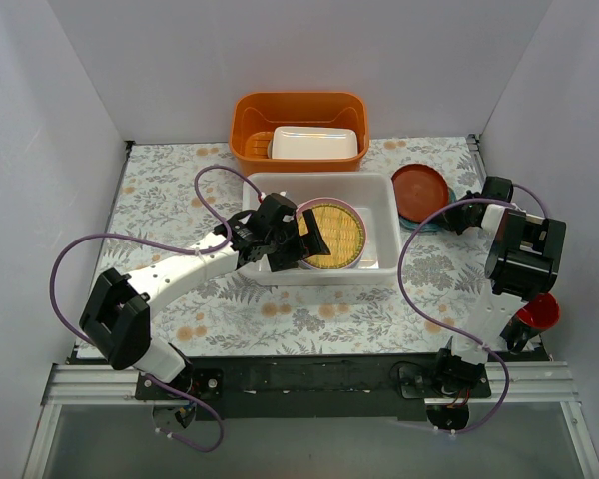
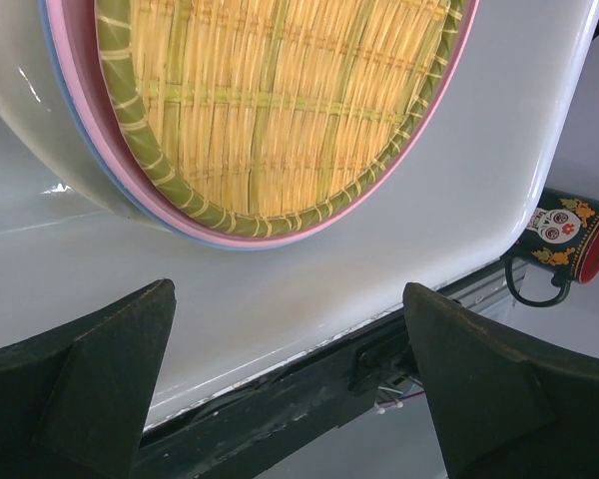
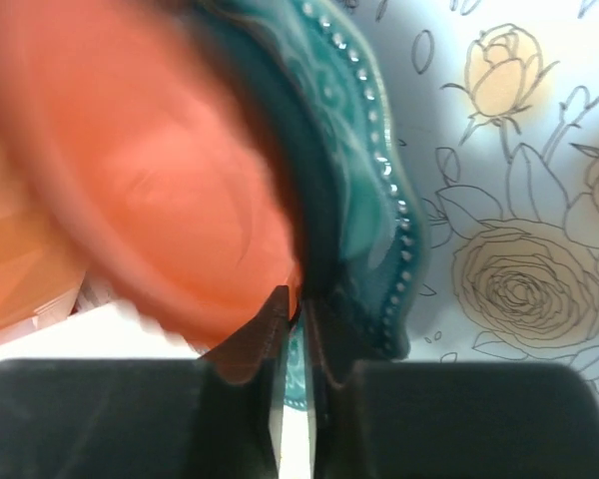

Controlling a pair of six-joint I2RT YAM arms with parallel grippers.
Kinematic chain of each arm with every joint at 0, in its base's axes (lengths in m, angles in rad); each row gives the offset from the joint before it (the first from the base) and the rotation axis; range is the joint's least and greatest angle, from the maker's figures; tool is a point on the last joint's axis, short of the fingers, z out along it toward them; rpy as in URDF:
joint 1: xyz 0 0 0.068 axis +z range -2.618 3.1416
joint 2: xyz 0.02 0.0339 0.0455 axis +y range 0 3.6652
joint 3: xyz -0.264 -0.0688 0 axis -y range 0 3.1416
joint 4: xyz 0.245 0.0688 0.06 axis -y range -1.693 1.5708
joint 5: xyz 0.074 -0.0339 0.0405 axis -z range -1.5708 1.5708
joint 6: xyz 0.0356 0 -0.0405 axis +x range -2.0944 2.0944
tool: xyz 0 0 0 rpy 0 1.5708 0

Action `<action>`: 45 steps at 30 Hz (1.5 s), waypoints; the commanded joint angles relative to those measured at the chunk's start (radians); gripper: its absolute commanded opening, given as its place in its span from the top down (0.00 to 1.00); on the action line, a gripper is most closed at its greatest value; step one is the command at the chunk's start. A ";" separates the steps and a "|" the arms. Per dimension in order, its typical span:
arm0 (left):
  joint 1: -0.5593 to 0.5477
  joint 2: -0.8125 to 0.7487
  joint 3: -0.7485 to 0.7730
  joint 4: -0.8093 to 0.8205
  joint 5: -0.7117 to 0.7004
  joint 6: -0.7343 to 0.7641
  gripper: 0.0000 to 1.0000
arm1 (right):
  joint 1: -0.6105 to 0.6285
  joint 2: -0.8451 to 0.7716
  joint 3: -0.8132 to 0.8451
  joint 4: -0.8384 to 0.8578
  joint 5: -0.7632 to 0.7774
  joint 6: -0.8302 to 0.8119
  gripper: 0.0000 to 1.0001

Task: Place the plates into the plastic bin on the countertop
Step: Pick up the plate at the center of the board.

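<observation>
The white plastic bin (image 1: 379, 195) stands mid-countertop (image 1: 280, 314). In it lies a yellow woven-pattern plate (image 1: 336, 236) stacked on a pink and a light blue plate. My left gripper (image 1: 304, 239) hovers open over the bin's near left side; in its wrist view the woven plate (image 2: 270, 100) and bin wall (image 2: 459, 200) lie beyond the empty, wide-apart fingers of the left gripper (image 2: 290, 299). To the bin's right a red-brown plate (image 1: 419, 190) rests on a teal scalloped plate (image 3: 364, 170). My right gripper (image 1: 457, 215) (image 3: 298, 304) is shut on the rim of the red-brown plate (image 3: 130, 170).
An orange tub (image 1: 250, 130) holding a small white box (image 1: 315, 143) stands behind the bin. A dark skull-patterned mug with a red inside (image 2: 569, 239) (image 1: 537, 312) sits at the table's near right edge by the right arm. White walls close in the sides and back.
</observation>
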 commanded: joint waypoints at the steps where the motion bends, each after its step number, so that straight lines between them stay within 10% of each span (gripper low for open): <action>1: -0.001 -0.018 -0.001 -0.021 0.010 0.003 0.02 | -0.009 0.001 -0.026 0.019 0.006 -0.003 0.92; 45: -0.001 -0.145 -0.028 -0.055 -0.002 -0.043 0.02 | -0.068 -0.347 0.033 -0.028 -0.142 0.087 0.99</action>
